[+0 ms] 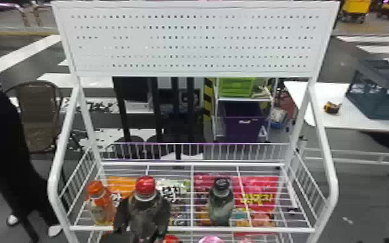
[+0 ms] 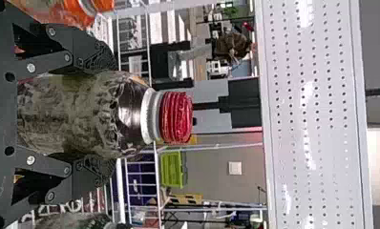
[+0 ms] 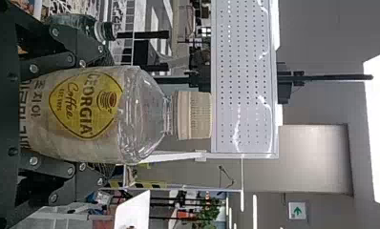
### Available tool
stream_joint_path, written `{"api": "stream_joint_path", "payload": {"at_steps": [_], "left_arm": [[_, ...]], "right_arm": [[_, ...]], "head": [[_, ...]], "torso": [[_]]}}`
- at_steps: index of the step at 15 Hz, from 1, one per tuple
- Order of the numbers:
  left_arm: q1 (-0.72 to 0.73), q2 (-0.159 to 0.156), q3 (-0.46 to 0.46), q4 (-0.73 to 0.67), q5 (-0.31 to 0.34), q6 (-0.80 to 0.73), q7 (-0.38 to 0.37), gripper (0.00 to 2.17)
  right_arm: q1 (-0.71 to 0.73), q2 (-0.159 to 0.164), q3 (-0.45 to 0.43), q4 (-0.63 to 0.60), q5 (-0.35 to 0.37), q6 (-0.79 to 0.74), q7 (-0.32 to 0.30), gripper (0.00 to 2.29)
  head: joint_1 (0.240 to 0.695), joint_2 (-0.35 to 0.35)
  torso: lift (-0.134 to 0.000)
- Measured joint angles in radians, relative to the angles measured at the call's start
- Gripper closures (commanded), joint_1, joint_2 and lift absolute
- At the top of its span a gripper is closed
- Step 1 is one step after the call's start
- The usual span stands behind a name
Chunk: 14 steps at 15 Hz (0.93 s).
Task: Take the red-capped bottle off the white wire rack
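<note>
In the head view, my left gripper (image 1: 143, 210) has its fingers on either side of the red-capped bottle (image 1: 145, 186), above the front left of the white wire rack (image 1: 252, 229). The left wrist view has the left gripper (image 2: 112, 114) closed against both sides of the dark bottle, its red cap (image 2: 176, 118) free beyond the fingertips. Whether the base touches the rack is hidden. My right gripper (image 3: 108, 114) holds a clear bottle (image 3: 145, 114) with a pale cap and yellow label between its fingers.
An orange-capped bottle (image 1: 98, 203) stands just left of the held bottle; a dark-capped bottle (image 1: 221, 202) stands to the right. Wire side walls and a perforated white panel (image 1: 190, 42) frame the rack. Colourful packs (image 1: 258, 197) show beneath the wires.
</note>
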Motion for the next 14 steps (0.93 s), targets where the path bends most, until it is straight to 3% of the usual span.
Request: {"api": "stream_joint_path", "payload": {"at_steps": [4, 8, 14], "left_arm": [[0.140, 0.017, 0.125, -0.112, -0.009, -0.023, -0.008, 2.14], [0.185, 0.011, 0.257, -0.131, 0.051, -0.056, -0.024, 2.11], [0.191, -0.001, 0.275, -0.132, 0.073, -0.054, -0.047, 2.11]], "right_arm": [[-0.017, -0.004, 0.000, 0.012, -0.002, 0.019, 0.000, 1.43], [-0.030, -0.007, 0.002, 0.015, -0.009, 0.032, 0.000, 1.43], [-0.036, -0.003, 0.012, 0.012, -0.009, 0.035, 0.000, 1.43]], "head": [[0.499, 0.000], [0.499, 0.000], [0.499, 0.000]], "torso": [[0.000], [0.000], [0.000]]}}
